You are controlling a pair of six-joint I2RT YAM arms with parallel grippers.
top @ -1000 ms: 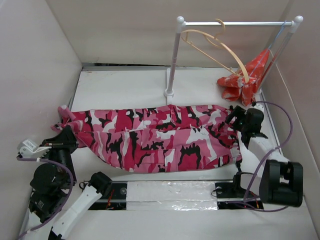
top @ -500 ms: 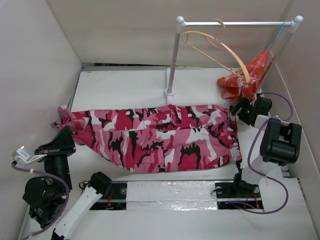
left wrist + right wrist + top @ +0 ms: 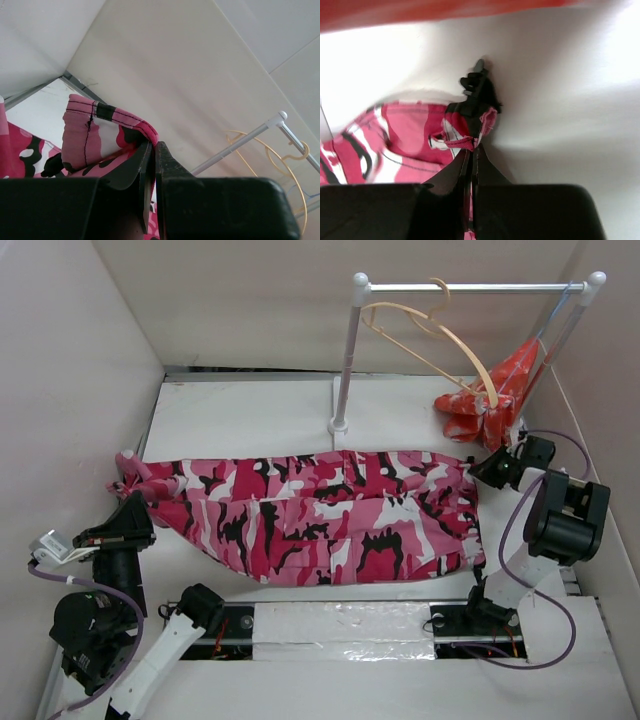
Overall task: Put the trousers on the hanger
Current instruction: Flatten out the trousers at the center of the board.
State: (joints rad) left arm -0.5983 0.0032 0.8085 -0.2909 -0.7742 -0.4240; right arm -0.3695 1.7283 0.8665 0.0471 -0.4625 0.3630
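The camouflage trousers (image 3: 320, 520) lie stretched across the table from left to right. My left gripper (image 3: 130, 502) is shut on their left end, a pink hemmed edge (image 3: 107, 132) that sticks up above the fingertips (image 3: 161, 150). My right gripper (image 3: 484, 467) is shut on the trousers' right end (image 3: 467, 135), pinching a folded corner of cloth. The pale wooden hanger (image 3: 430, 340) hangs tilted from the white rail at the back right, and its loop (image 3: 280, 165) shows in the left wrist view.
A white rail (image 3: 470, 286) on ball-topped posts stands at the back, with its foot (image 3: 338, 425) on the table. A red-orange cloth (image 3: 490, 395) hangs at the right post. White walls close in on the left, back and right.
My right gripper has moved back toward the red-orange cloth and closed on the trousers' right end. The right arm has reached down toward the table. The left arm shifted slightly, still gripping.
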